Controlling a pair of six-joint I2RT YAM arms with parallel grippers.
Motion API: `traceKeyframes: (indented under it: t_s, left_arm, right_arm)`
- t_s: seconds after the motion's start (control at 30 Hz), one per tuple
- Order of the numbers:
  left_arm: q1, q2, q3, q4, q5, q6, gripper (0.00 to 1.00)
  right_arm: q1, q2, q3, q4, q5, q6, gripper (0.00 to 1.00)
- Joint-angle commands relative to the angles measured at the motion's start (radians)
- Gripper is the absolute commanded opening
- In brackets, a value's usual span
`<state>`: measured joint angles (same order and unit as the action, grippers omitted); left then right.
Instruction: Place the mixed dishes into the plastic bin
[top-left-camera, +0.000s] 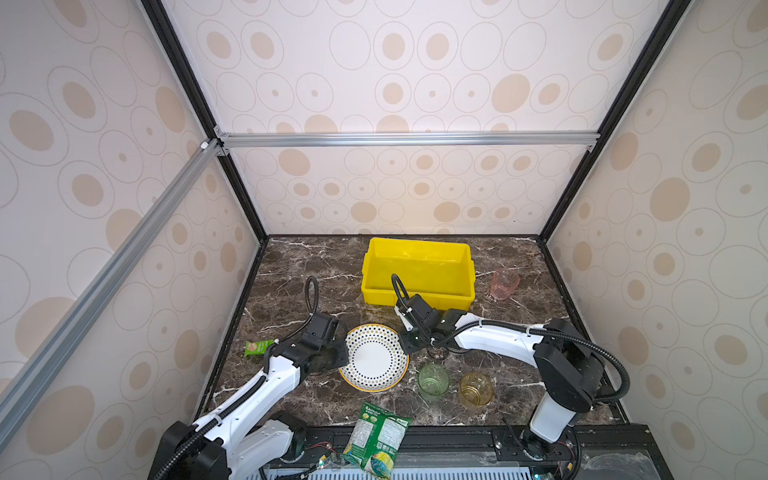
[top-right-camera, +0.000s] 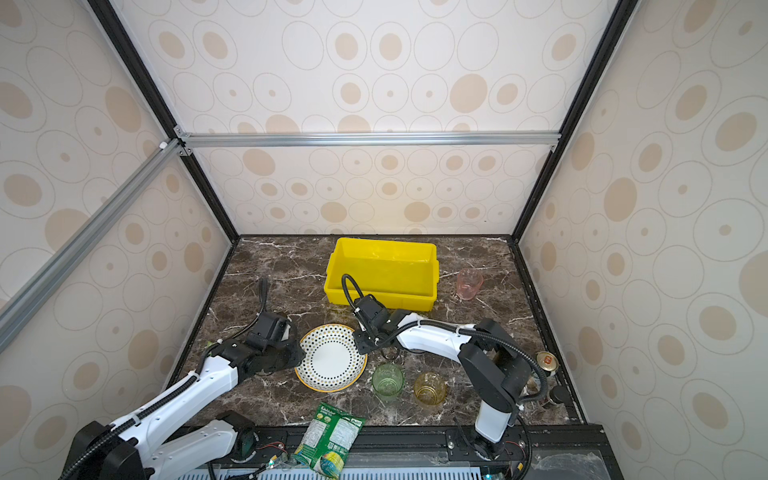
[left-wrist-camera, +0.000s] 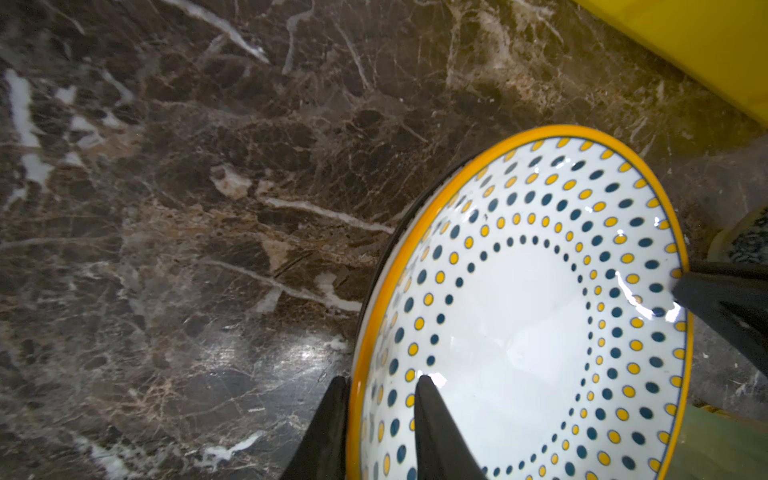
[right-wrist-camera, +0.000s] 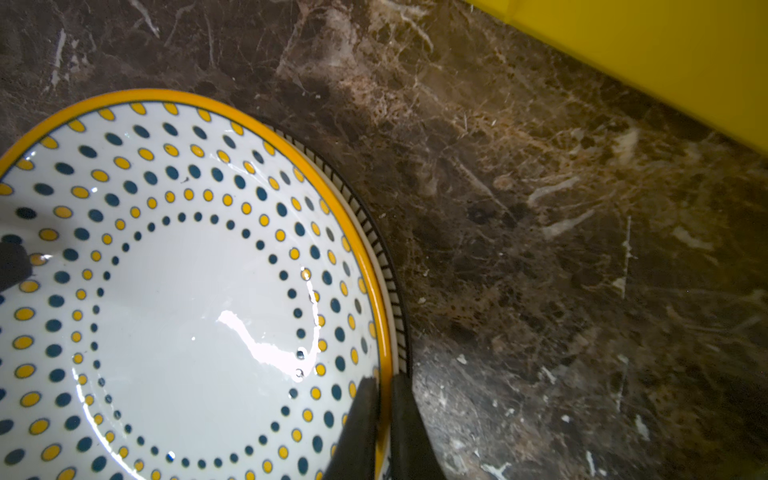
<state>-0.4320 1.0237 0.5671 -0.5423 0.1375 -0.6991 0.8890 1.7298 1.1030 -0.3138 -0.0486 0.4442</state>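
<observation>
Left wrist view looks straight onto the dotted plate. The left pincer is partly open around its yellow rim, one finger outside and one on the glazed inside. On the opposite rim the right pincer nips tight, and a striped-rim plate peeks out directly beneath. In both top views the dotted plate sits at the middle front of the marble surface. A bare strip of stone runs between its far edge and the near wall of the yellow bin, which stands near the back wall. The right arm's wrist and cable loop cross in front of that wall. Just beside the plate's near right stand a green tumbler and an amber tumbler, and a pink tumbler stands right of the bin. A small green packet lies behind the left arm. A large packet lies across the front edge, its print too small to read.
</observation>
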Motion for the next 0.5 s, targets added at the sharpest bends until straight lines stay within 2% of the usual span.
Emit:
traceKeyframes:
  t_s: [0.0, 0.47]
  left_arm:
    - [0.0, -0.007, 0.042, -0.006, 0.081, 0.019, 0.26]
    - [0.016, -0.002, 0.066, -0.016, 0.099, 0.047, 0.26]
  right_arm:
    - [0.054, 0.027, 0.003, 0.04, -0.173, -0.009, 0.1]
    - [0.061, 0.031, 0.011, 0.03, -0.174, -0.017, 0.1]
